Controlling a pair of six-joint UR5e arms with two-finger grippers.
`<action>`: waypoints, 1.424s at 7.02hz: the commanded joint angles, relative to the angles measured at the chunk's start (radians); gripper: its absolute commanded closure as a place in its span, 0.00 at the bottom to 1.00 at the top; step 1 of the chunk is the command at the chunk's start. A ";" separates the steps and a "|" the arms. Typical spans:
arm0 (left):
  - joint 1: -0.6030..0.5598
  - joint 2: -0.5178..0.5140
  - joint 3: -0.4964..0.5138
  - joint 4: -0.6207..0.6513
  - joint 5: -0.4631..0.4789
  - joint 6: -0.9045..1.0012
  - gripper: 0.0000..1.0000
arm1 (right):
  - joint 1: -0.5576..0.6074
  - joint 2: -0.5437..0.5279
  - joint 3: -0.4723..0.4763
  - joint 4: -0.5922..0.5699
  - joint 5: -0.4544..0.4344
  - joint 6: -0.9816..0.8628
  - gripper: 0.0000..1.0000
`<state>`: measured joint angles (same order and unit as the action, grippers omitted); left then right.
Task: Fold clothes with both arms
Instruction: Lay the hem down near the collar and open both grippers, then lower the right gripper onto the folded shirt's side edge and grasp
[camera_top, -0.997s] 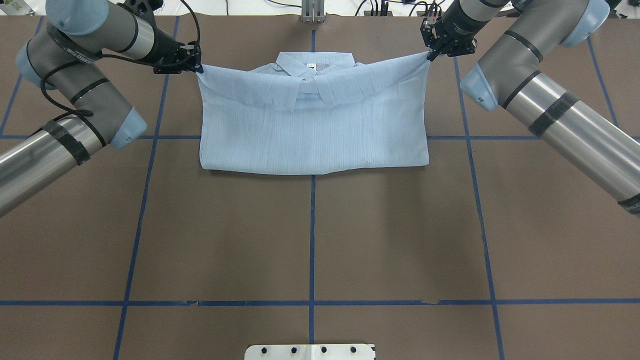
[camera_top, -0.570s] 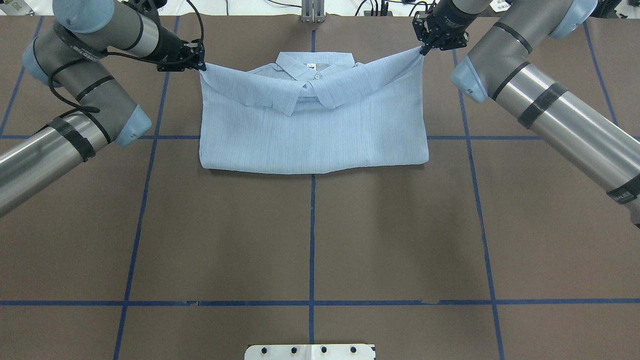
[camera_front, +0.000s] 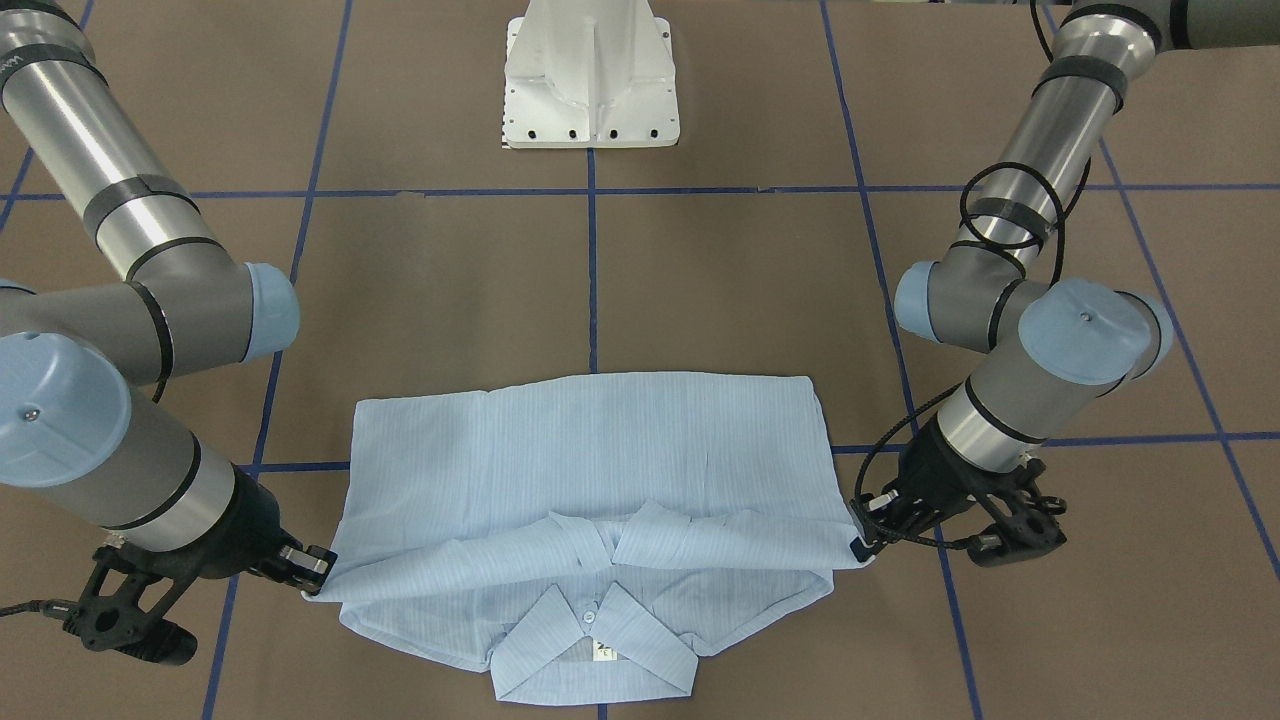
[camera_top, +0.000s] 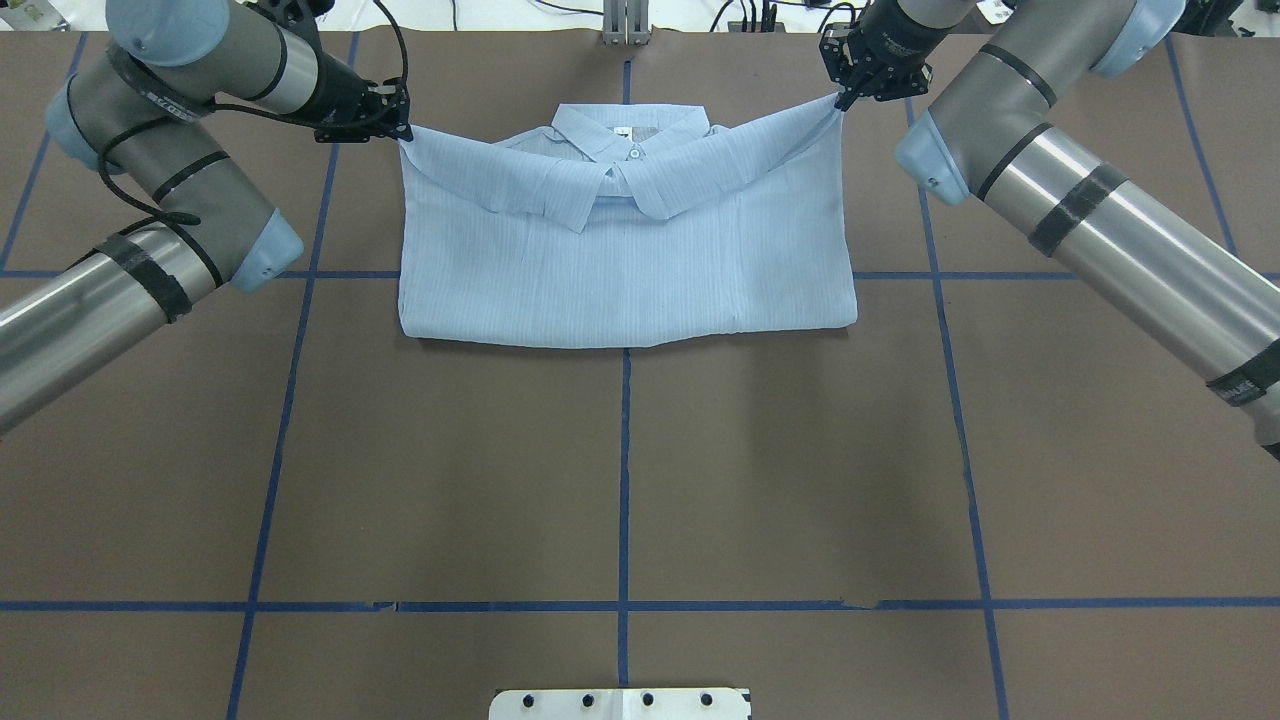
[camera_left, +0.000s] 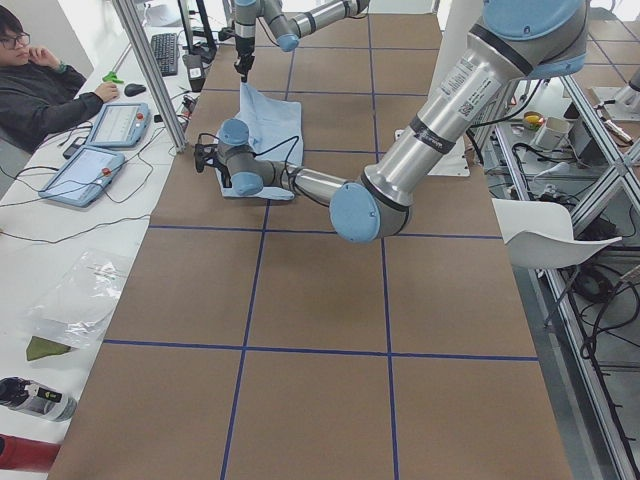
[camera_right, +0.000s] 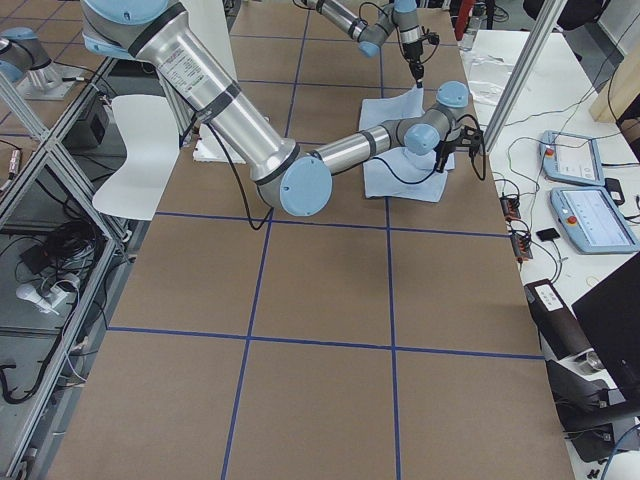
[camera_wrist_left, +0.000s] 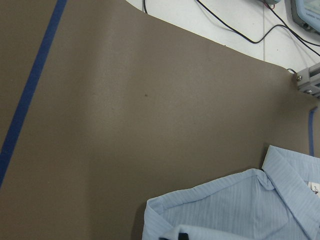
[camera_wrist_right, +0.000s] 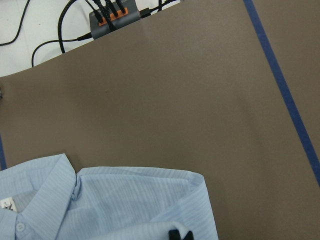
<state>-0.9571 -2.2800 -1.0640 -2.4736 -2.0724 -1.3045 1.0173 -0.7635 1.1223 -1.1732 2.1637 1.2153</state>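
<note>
The light-blue striped shirt (camera_top: 625, 250) lies folded into a rectangle at the far middle of the table, collar on the side away from the robot. Its upper folded layer is raised at both far corners. My left gripper (camera_top: 403, 132) is shut on the far left corner and my right gripper (camera_top: 840, 100) is shut on the far right corner. The front-facing view shows the shirt (camera_front: 590, 450) with the left gripper (camera_front: 858, 545) and right gripper (camera_front: 315, 580) pinching the lifted edge above the collar. Each wrist view shows a shirt corner (camera_wrist_left: 230, 210) (camera_wrist_right: 115, 200) just below the lens.
The brown mat carries blue tape lines (camera_top: 625, 605). The white pedestal base (camera_top: 620, 703) sits at the near edge. Cables and a metal post (camera_top: 625, 25) lie just past the far edge. A seated person (camera_left: 40, 90) and tablets (camera_left: 85, 170) are beside the table.
The right gripper has moved slightly left and farther away with its corner, slackening the raised layer. The left gripper has barely shifted. Both still grip the shirt.
</note>
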 joint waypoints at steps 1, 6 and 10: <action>0.000 0.007 -0.002 -0.005 0.000 0.001 0.00 | -0.028 -0.002 -0.009 0.029 -0.047 -0.003 0.00; -0.008 0.039 -0.058 -0.007 -0.003 -0.007 0.00 | -0.101 -0.113 0.125 0.033 -0.045 0.018 0.00; -0.009 0.079 -0.123 -0.005 -0.008 -0.019 0.00 | -0.175 -0.316 0.301 0.033 -0.045 0.018 0.00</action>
<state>-0.9663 -2.2076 -1.1764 -2.4790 -2.0799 -1.3179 0.8569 -1.0350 1.3931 -1.1398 2.1167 1.2343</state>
